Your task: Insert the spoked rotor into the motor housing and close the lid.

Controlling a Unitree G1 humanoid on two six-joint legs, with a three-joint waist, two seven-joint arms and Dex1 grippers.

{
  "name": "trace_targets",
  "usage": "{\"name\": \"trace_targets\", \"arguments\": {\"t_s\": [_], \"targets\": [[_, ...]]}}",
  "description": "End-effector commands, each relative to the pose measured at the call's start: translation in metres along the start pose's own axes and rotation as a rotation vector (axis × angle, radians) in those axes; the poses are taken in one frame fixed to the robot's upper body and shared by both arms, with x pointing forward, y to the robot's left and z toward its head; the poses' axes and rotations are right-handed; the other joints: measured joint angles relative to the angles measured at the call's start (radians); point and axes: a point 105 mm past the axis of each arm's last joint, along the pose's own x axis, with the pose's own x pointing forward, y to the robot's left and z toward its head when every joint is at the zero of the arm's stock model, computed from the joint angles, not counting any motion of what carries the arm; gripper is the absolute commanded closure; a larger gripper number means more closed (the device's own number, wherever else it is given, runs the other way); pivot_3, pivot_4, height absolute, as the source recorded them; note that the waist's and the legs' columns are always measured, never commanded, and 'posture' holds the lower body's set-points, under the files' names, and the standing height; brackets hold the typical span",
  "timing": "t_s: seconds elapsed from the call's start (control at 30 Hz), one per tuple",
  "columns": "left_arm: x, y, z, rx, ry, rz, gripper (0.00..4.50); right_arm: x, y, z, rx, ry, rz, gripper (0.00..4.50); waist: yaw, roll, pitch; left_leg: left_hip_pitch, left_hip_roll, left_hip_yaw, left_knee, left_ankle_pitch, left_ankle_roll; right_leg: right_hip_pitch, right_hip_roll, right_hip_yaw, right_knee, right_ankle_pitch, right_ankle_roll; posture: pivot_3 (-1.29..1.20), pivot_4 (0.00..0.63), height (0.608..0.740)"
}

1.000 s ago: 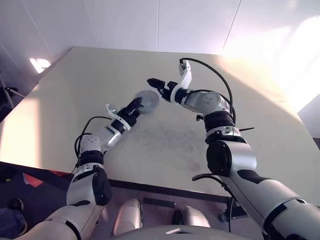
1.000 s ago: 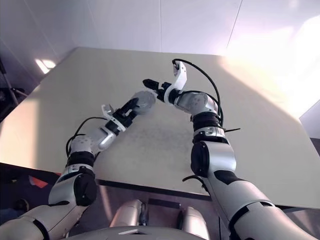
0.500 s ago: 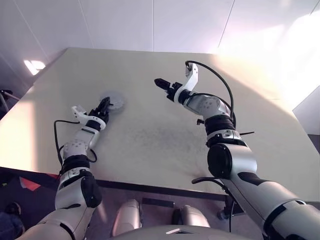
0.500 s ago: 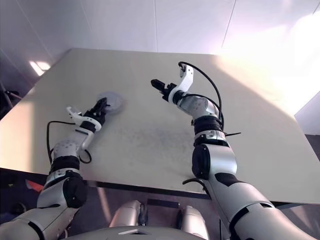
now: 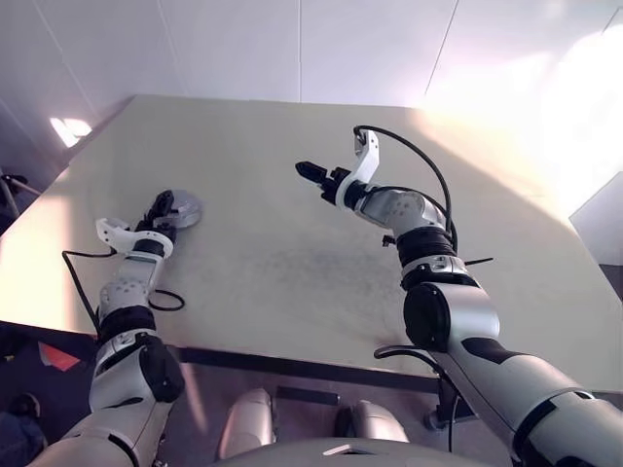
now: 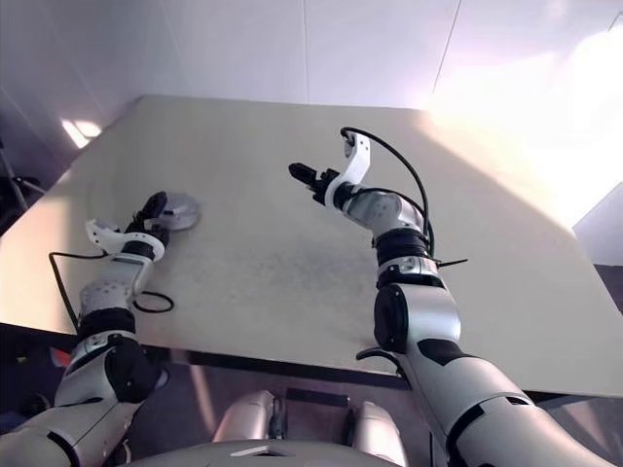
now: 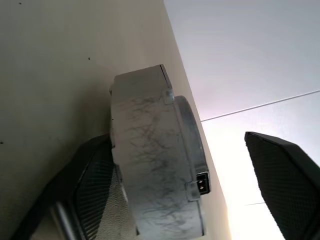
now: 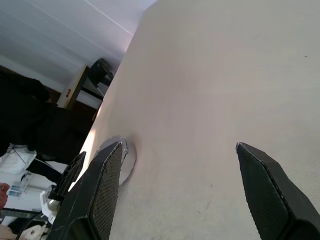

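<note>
On the table's (image 5: 292,253) left side lies the grey round motor assembly (image 5: 181,208). Left gripper (image 5: 162,206) spread wide around it, one finger (image 7: 95,185) touching its side. Right gripper (image 5: 310,171) hovers mid-table, fingers apart, empty.

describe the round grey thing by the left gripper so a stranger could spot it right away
Start at the beige table and go to its left side, where the left gripper ends. Between its open fingers sits a squat round grey metal unit, the sole object resting on the tabletop.
</note>
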Motion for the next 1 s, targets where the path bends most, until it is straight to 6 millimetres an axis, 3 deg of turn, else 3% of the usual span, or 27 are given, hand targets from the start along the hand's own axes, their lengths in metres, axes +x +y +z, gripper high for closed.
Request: {"name": "trace_targets", "arguments": {"t_s": [0.03, 0.23, 0.4, 0.6, 0.77, 0.9, 1.0], "targets": [[-0.004, -0.005, 0.040, 0.058, -0.109, -0.005, 0.06, 0.001, 0.015, 0.005, -0.011, 0.009, 0.060, 0.37, -0.002, -0.001, 0.000, 0.002, 0.000, 0.000, -0.001, 0.000, -0.001, 0.001, 0.000, 0.000, 0.000, 0.000, 0.000, 0.00, 0.000, 0.740], [-0.008, -0.016, 0.081, 0.133, -0.188, -0.023, 0.06, 0.002, 0.020, -0.003, -0.031, 0.060, 0.099, 0.37, 0.004, -0.002, 0.001, 0.003, 0.004, 0.000, -0.002, 0.002, -0.003, 0.001, 0.004, 0.000, 0.000, 0.001, -0.002, 0.00, 0.000, 0.740], [-0.009, -0.023, 0.082, 0.239, -0.152, -0.053, 0.06, 0.002, 0.026, -0.003, -0.124, 0.047, 0.129, 0.37, 0.014, -0.002, 0.001, 0.003, 0.004, 0.000, -0.001, 0.002, -0.003, 0.002, 0.004, 0.000, -0.001, 0.001, -0.002, 0.00, 0.000, 0.740], [-0.007, -0.052, 0.031, 0.415, 0.067, -0.217, 0.06, -0.004, 0.029, 0.009, -0.283, -0.059, 0.150, 0.37, 0.019, -0.002, 0.001, 0.004, 0.004, 0.000, -0.001, 0.002, -0.004, 0.004, 0.004, 0.000, -0.001, 0.001, -0.002, 0.00, 0.000, 0.740], [-0.016, -0.094, -0.013, 0.519, 0.235, -0.412, 0.06, -0.024, 0.027, 0.030, -0.375, -0.158, 0.186, 0.37, 0.025, -0.003, 0.001, 0.004, 0.004, 0.000, -0.001, 0.002, -0.004, 0.004, 0.004, 0.000, -0.001, 0.001, -0.002, 0.00, 0.000, 0.740], [-0.026, -0.117, -0.040, 0.639, 0.337, -0.531, 0.06, -0.046, 0.010, 0.040, -0.514, -0.141, 0.180, 0.37, 0.027, -0.003, 0.002, 0.005, 0.003, 0.000, -0.001, 0.002, -0.004, 0.005, 0.004, 0.000, -0.001, 0.001, -0.002, 0.00, 0.000, 0.740], [-0.030, -0.115, -0.068, 0.812, 0.415, -0.565, 0.06, -0.064, -0.022, 0.047, -0.721, -0.088, 0.063, 0.37, 0.028, -0.003, 0.002, 0.009, 0.003, 0.000, -0.001, 0.002, -0.004, 0.009, 0.004, 0.000, -0.002, 0.001, -0.002, 0.00, 0.000, 0.740]]}}
